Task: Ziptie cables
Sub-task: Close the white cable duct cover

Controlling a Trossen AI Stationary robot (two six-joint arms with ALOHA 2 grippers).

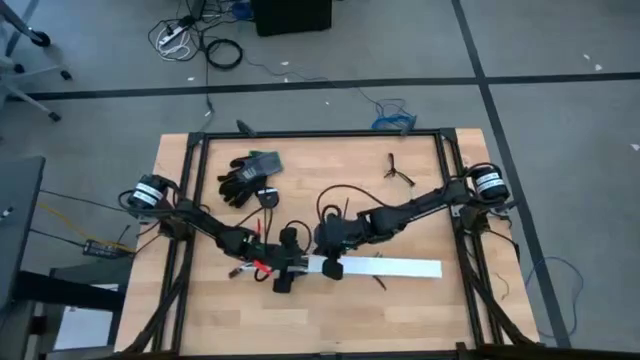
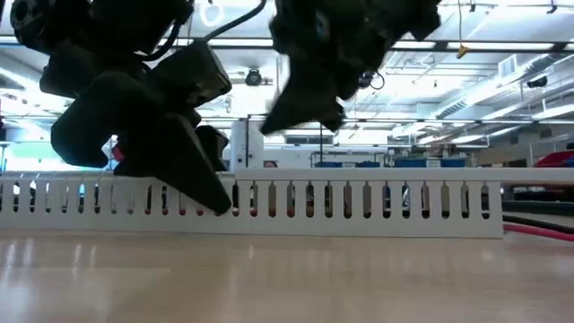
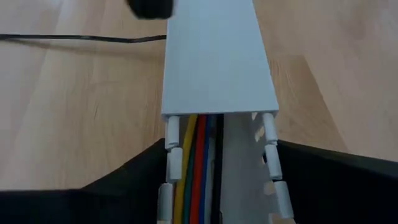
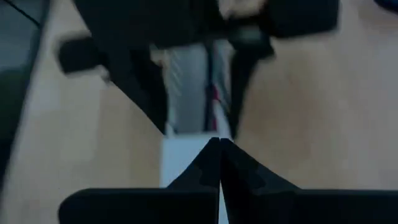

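Straddling the open end of the white slotted channel, the left gripper has its fingers spread to either side of it. Inside run the cables, yellow, green, red, blue and black, disappearing under the channel's cover. The right gripper presses its fingertips together above the cover. Black gloves lie farther back on the wooden table.

Bunch of thin coloured wires (yellow, green, red, blue, black): lying side by side, straight, inside the long white slotted plastic channel, running under its flat cover. Thin black plastic strap: flat on surface beside channel, apart from wires.
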